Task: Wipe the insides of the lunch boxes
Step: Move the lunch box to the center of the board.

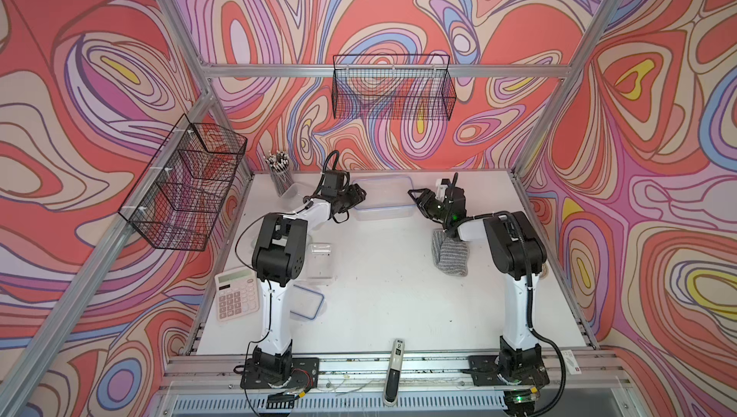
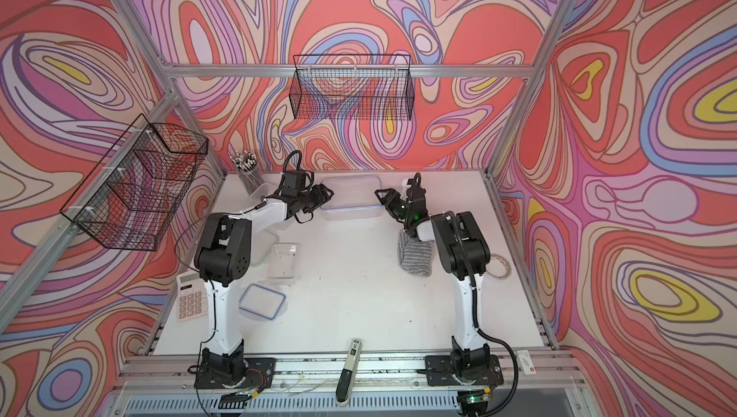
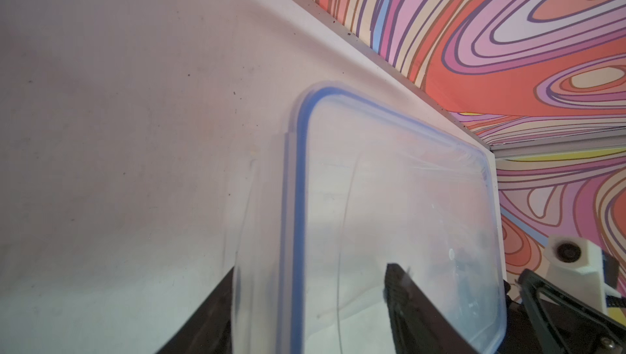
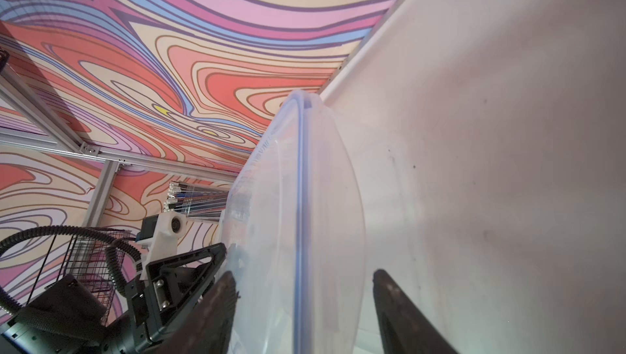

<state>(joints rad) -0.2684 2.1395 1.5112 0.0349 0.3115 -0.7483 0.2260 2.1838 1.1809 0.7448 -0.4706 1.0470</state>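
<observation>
In both top views the lidded lunch box sits upper middle on the white counter, swirly walls around, rail tag too small to read. Left wrist: left claw straddles its blue-rimmed corner, grip unclear. Right wrist: right claw astride its end, equally unclear.

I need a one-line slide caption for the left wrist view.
Left claw straddling one end of the blue-rimmed, lidded lunch box on the white table.
</observation>
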